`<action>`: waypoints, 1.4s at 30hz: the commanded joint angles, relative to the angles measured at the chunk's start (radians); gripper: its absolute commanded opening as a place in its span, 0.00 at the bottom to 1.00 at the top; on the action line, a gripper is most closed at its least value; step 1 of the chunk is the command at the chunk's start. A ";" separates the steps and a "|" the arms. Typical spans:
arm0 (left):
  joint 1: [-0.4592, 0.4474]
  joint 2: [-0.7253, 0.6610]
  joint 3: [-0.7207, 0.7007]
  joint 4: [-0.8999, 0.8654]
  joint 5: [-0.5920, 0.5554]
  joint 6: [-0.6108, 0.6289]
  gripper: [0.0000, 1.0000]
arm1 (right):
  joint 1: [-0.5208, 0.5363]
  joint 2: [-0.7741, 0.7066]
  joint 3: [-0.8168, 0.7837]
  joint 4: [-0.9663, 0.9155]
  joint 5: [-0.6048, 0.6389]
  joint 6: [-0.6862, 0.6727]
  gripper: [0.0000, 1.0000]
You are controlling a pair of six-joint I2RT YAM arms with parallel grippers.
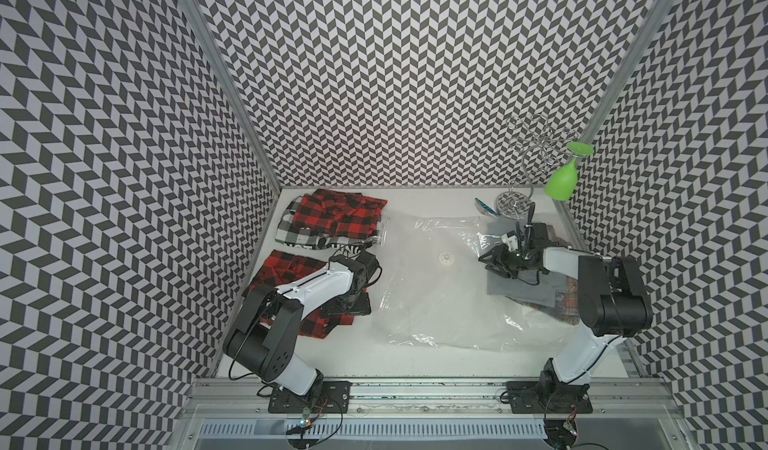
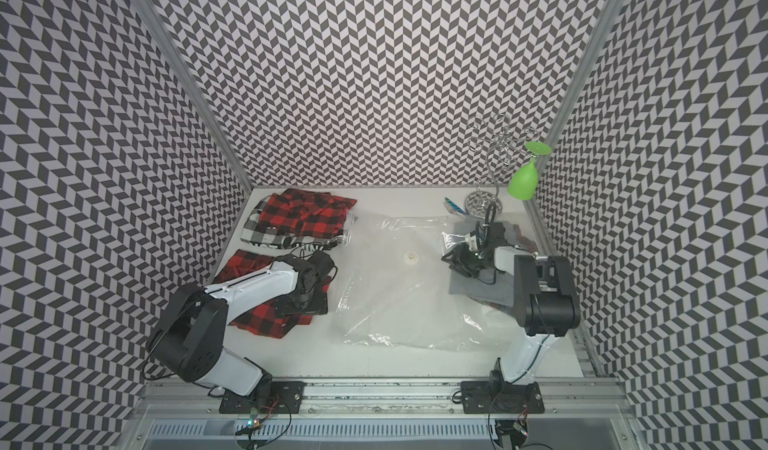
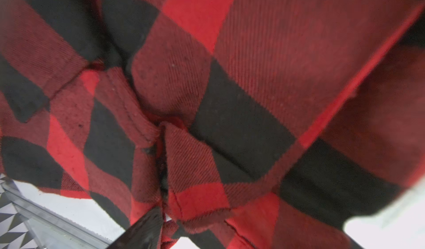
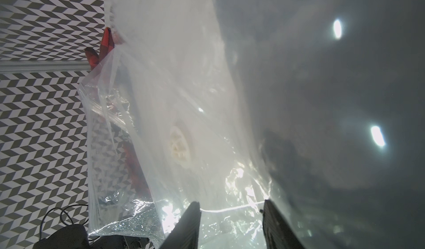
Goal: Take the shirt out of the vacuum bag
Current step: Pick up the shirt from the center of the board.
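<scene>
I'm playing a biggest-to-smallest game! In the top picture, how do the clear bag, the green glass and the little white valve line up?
1. vacuum bag, by far the largest.
2. green glass, though it hangs nearer the camera.
3. white valve, smallest.

Glossy, crinkled clear plastic bag [image 1: 436, 302]; matt twill cloth shirt [image 3: 230, 86] at nine o'clock; shiny metal wire rack [image 1: 528, 157].

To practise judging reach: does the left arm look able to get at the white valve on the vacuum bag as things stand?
Probably yes: the left gripper sits on the red plaid shirt beside the vacuum bag, nothing covers the valve, and the right gripper is across the bag.
</scene>
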 commanded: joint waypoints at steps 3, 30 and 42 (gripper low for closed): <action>0.069 -0.002 0.030 0.029 0.007 0.044 0.99 | -0.009 0.020 0.016 0.023 0.009 -0.020 0.47; 0.221 0.116 0.121 0.097 0.095 0.204 0.96 | -0.015 0.017 0.012 0.026 -0.001 -0.030 0.47; 0.231 0.122 0.097 0.148 0.167 0.222 0.26 | -0.025 0.011 0.006 0.025 -0.005 -0.032 0.47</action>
